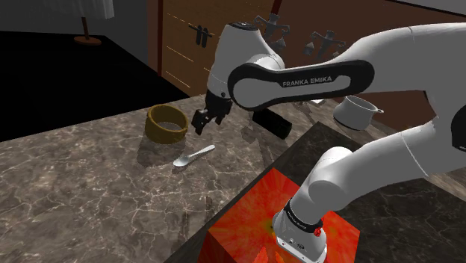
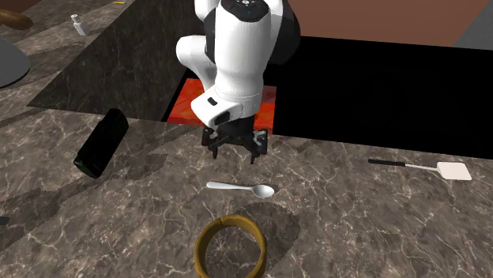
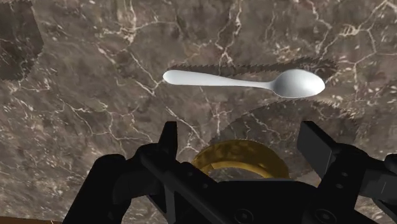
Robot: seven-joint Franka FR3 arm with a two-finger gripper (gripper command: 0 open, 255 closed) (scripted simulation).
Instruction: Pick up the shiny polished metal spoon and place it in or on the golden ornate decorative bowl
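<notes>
The end effector point(image 2: 235, 152) hovers released and empty above the marble desk point(image 2: 355, 213), near the silver spoon point(image 2: 241, 188) and golden bowl point(image 2: 231, 220).

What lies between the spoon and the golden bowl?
Nothing but bare, shadowed marble counter separates the spoon from the bowl; the second exterior view shows it plainly.

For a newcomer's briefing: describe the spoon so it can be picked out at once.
Find the dark veined counter, then the golden bowl on it. Near the bowl lies the spoon: pale grey, slim, oval-tipped, unlike the square-headed white spatula.
</notes>
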